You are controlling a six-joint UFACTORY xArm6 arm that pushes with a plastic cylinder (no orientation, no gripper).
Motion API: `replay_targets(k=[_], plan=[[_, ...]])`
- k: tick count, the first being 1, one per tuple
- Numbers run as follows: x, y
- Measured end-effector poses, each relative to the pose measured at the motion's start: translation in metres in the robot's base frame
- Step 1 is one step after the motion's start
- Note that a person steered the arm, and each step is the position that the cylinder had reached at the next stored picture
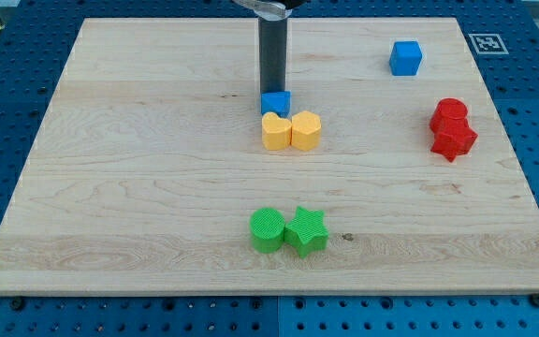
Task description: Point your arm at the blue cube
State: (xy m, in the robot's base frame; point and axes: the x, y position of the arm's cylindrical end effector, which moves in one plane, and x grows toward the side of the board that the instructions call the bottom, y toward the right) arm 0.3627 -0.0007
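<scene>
The blue cube sits near the view's top right on the wooden board. My tip is near the top middle, far to the left of the cube. It stands right behind a small blue block whose shape I cannot make out, and seems to touch it. That block rests against two yellow blocks: a heart and a hexagon-like block.
A red cylinder and a red star sit together at the right. A green cylinder and a green star sit together at the bottom middle. A fiducial marker is at the board's top right corner.
</scene>
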Motion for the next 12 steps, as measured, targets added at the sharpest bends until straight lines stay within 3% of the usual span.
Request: replay_targets(k=[2, 5, 6, 7, 8, 12], plan=[[-0.036, 0.001], [-0.053, 0.001], [-0.098, 0.001], [-0.120, 0.034], [-0.121, 0.110], [-0.131, 0.200]])
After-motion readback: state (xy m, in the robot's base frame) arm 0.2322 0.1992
